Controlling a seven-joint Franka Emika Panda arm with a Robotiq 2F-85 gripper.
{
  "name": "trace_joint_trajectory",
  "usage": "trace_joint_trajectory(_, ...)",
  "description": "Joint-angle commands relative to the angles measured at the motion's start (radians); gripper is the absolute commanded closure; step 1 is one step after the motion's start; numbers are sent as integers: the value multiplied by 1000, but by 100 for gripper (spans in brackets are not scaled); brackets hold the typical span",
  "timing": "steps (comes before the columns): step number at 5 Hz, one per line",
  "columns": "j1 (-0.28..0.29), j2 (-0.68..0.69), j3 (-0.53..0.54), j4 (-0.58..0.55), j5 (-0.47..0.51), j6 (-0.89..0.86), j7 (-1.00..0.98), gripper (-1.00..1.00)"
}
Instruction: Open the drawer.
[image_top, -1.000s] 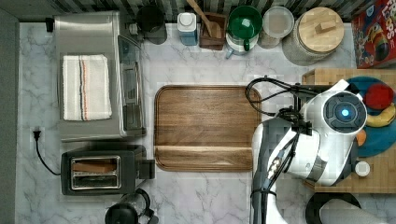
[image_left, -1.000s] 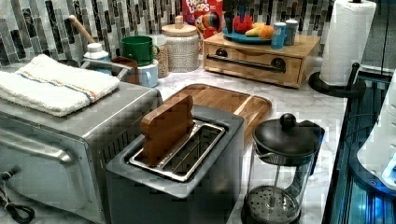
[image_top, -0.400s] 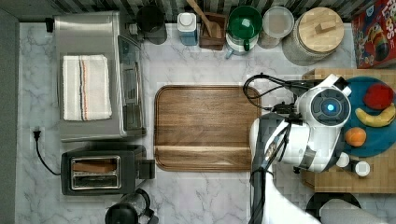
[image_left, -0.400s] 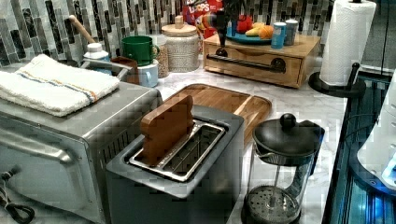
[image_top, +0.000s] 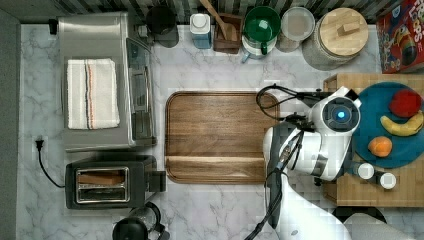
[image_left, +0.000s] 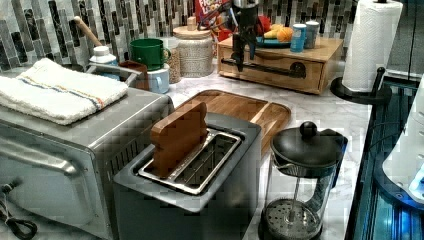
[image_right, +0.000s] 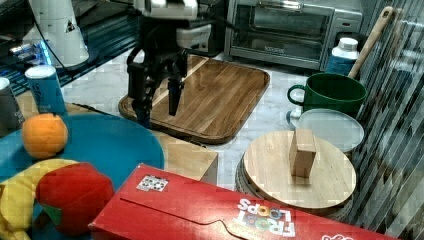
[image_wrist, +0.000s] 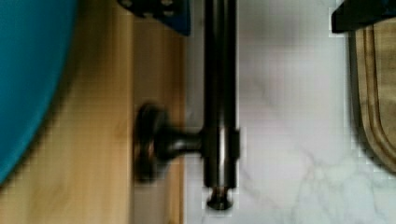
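Since the earlier frames, we see that the arm has shifted toward the top view's left, off the blue plate (image_top: 395, 150), and in the left view the gripper (image_left: 239, 54) has come down in front of the drawer.

Reading the top view from left to right, we find a toaster oven (image_top: 100, 80) carrying a folded towel (image_top: 92, 93), with a toaster (image_top: 107, 181) below it. Next comes the brown cutting board (image_top: 217, 135) on the marble counter (image_top: 210, 210), then the white arm (image_top: 320, 145), and last the butcher-block top (image_top: 370, 190) bearing the plate of fruit.

In the left view the drawer (image_left: 272, 70) sits closed under that wooden top, at the far end of the counter beyond the cutting board, and its black bar handle (image_left: 270, 67) runs across its front. The gripper hangs at the left view's left end of the bar.

In the right view the gripper (image_right: 157, 102) points downward with its two fingers (image_right: 174, 97) spread wide, holding nothing.

In the wrist view the handle (image_wrist: 219, 93) passes between the two fingertips: one lies over the drawer's side, the other over the counter. One round mount (image_wrist: 149, 142) joins the bar to the drawer front (image_wrist: 159, 60). We see no contact between fingers and bar.
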Motion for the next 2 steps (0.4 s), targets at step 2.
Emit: trace_joint_trajectory(2,9,54,16,86,4,-59,32,-100)
